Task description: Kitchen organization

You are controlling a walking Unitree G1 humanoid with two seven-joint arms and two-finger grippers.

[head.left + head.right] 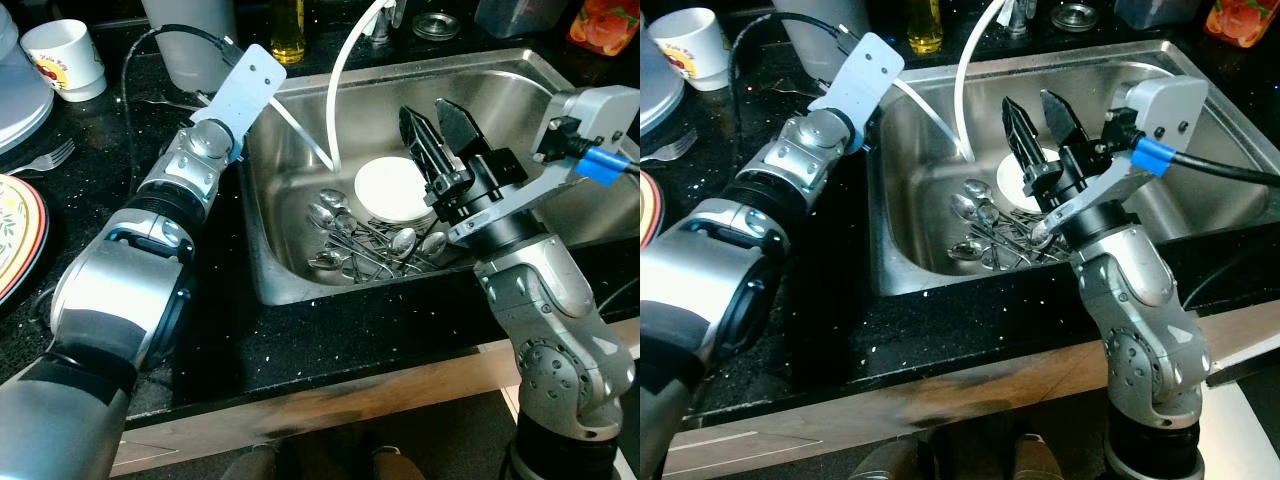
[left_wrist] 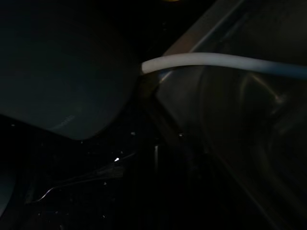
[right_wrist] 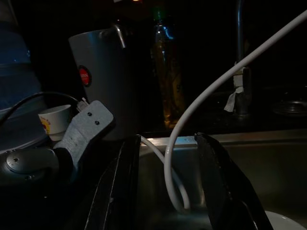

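Evidently the right gripper (image 1: 440,125) hangs over the middle of the sink (image 1: 300,265) because that is where the things to be sorted lie: its two black fingers (image 3: 122,191) are spread wide with nothing between them, tips up and toward the far wall, which reads as a hand poised before a reach rather than one carrying anything. Below and just left of it sits a heap of spoons (image 1: 365,240) on the sink floor, silver, shiny, bowls and handles crossed over one another, so picking one out cleanly looks awkward. Touching the far side of the heap is a white round dish (image 1: 395,188), plain and seemingly flat. A white hose (image 1: 340,90) curves down from the far edge into the basin left of the dish. The left gripper (image 1: 250,85) is moving at the sink's far left corner, low over the black counter (image 1: 230,340); whether its fingers are apart I cannot tell.
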